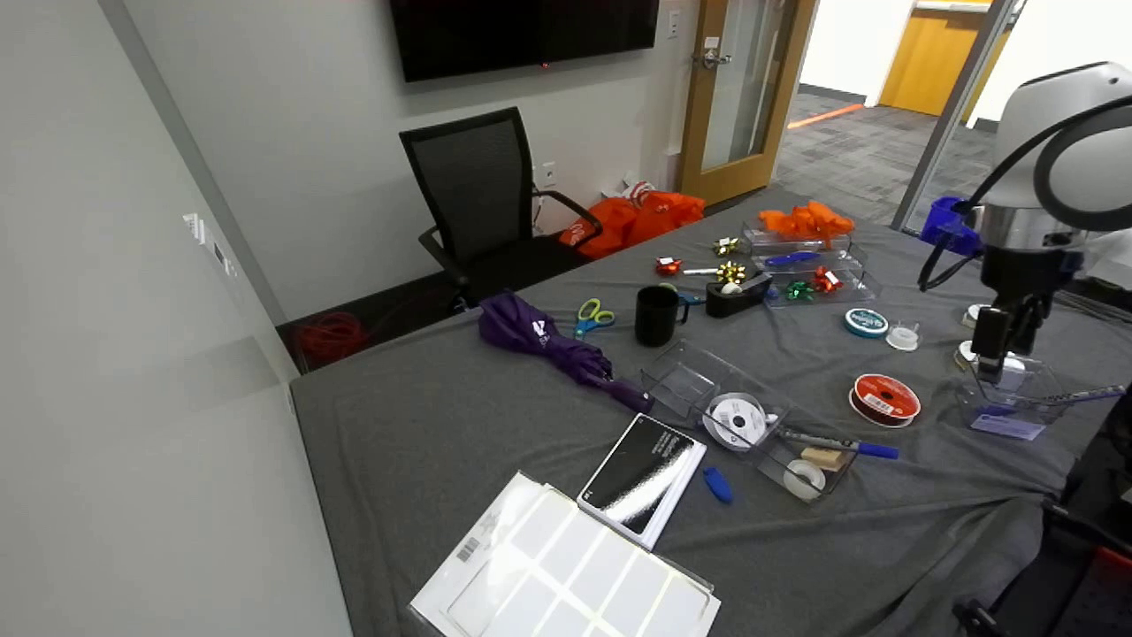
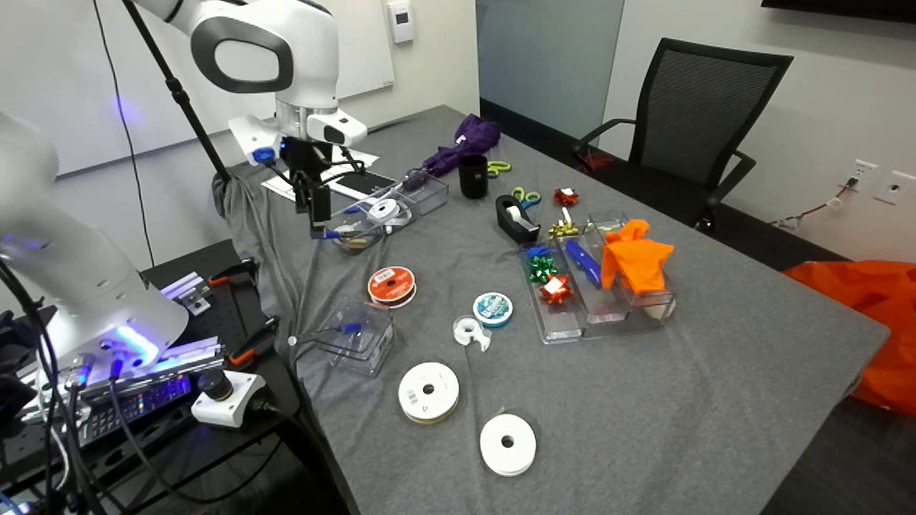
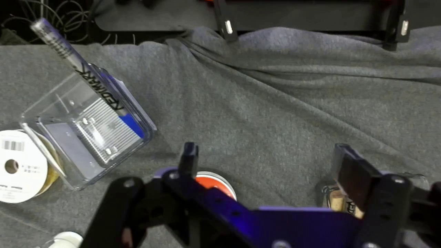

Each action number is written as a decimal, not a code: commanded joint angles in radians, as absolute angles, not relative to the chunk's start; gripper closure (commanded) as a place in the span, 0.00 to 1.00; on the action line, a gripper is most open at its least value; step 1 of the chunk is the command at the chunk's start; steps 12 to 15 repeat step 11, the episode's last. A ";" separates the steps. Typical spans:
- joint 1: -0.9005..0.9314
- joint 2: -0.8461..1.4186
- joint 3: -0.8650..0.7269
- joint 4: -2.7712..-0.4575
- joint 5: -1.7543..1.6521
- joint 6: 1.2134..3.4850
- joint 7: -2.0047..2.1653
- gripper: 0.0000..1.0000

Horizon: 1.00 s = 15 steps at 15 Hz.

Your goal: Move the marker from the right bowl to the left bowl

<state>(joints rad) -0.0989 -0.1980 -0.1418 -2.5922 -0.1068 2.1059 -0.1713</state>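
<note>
No bowls show; there are clear plastic containers. In the wrist view a marker (image 3: pixel 84 73) with a blue cap leans in a small clear box (image 3: pixel 100 174), cap end inside, other end sticking out over the rim. The marker (image 1: pixel 1079 396) and box (image 1: pixel 971 409) also show in an exterior view, as do the marker (image 2: pixel 315 334) and box (image 2: pixel 372 361) in an exterior view. A second blue-capped marker (image 1: pixel 849 445) lies across a long clear tray (image 1: pixel 679 382). My gripper (image 3: pixel 265 146) is open and empty above the cloth, between box and tray. Its right finger partly hides the tray.
A red ribbon spool (image 1: pixel 884 400) lies between box and tray. White spools (image 2: pixel 428 392), a teal tin-like disc (image 2: pixel 492 309) and a tape dispenser (image 2: pixel 517 220) stand around. A black mug (image 1: pixel 656 316), purple umbrella (image 1: pixel 566 352) and black-covered box (image 1: pixel 638 473) lie near the tray.
</note>
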 commanded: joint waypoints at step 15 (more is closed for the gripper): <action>-0.208 -0.321 -0.256 -2.647 -0.383 2.064 -0.397 0.00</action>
